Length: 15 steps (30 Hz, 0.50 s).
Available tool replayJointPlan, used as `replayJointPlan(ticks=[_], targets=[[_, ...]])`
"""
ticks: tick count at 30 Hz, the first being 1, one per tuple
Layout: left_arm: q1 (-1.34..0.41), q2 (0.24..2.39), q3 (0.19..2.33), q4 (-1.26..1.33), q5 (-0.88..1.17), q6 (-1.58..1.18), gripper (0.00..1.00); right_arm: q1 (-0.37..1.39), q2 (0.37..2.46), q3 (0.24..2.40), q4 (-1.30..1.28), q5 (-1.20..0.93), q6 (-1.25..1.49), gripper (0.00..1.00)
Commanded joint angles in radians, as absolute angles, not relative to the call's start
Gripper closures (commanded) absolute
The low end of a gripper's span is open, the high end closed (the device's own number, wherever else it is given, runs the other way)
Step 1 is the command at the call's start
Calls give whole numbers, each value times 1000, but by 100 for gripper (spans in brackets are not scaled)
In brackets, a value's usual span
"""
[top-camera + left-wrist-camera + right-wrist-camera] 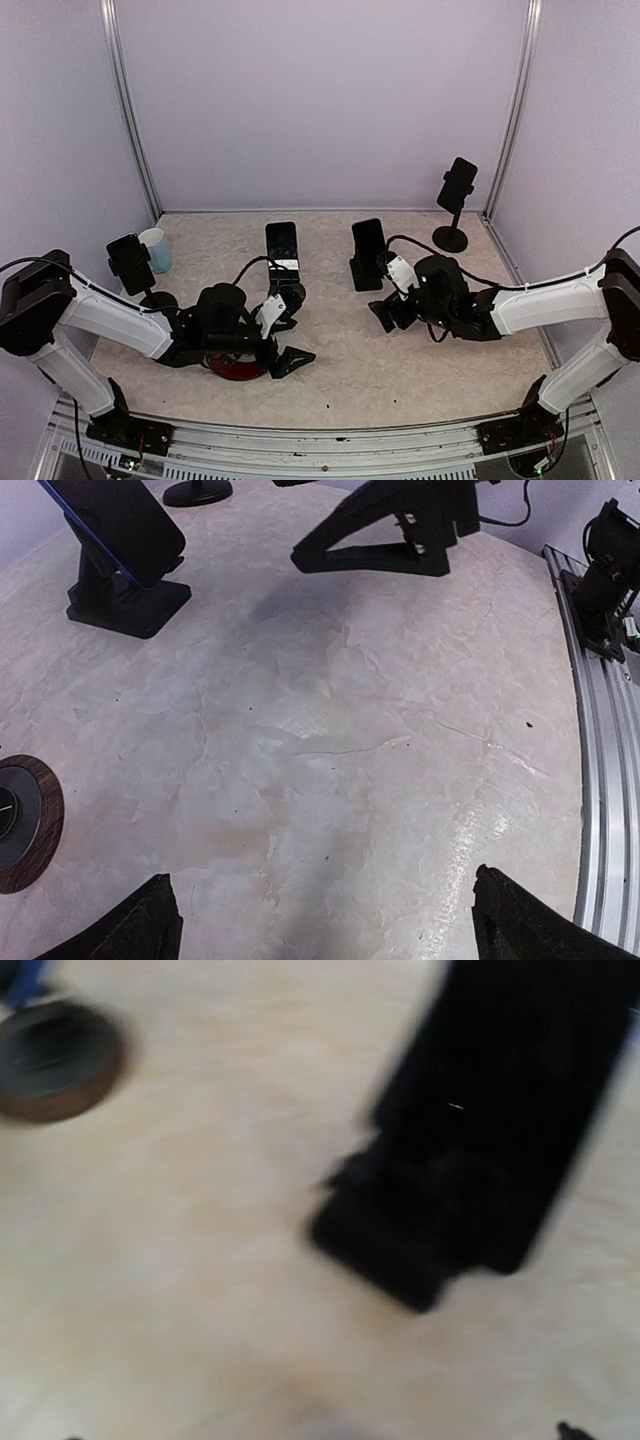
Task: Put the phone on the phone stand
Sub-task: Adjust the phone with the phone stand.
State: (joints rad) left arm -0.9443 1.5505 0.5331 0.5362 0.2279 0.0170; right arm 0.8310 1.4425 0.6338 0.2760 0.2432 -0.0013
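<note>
From overhead, the phone (282, 247) is propped on its stand (288, 292), beyond the brown disc (238, 369) and a little to its right. It sits in portrait, its long axis nearly vertical and leaning back slightly, with the dark screen facing the arms. The right wrist view shows it close up, though blurred: a black slab slanting up to the right above a blocky foot, with the disc at upper left. The left wrist view misses that phone and instead catches a second phone (115, 520), blue-edged and tilted on its holder, right of the disc. The left end effector (293, 330) sits just right of the disc, its fingers (150, 925) spread wide with only bare counter (330, 750) between them. The right end effector (385, 300), well right of the disc, also has its fingers apart and holds nothing.
</note>
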Motion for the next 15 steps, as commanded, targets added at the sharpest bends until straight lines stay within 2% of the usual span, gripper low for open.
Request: replayJointPlan(ticks=[1, 7, 15], targets=[[-956, 1564, 544, 556, 228, 28, 1, 783, 1519, 774, 271, 442, 59, 0], [-962, 1532, 515, 591, 230, 26, 1, 668, 1669, 1004, 214, 317, 98, 0], [-963, 1499, 504, 617, 230, 21, 1, 609, 1911, 1341, 117, 204, 112, 0]])
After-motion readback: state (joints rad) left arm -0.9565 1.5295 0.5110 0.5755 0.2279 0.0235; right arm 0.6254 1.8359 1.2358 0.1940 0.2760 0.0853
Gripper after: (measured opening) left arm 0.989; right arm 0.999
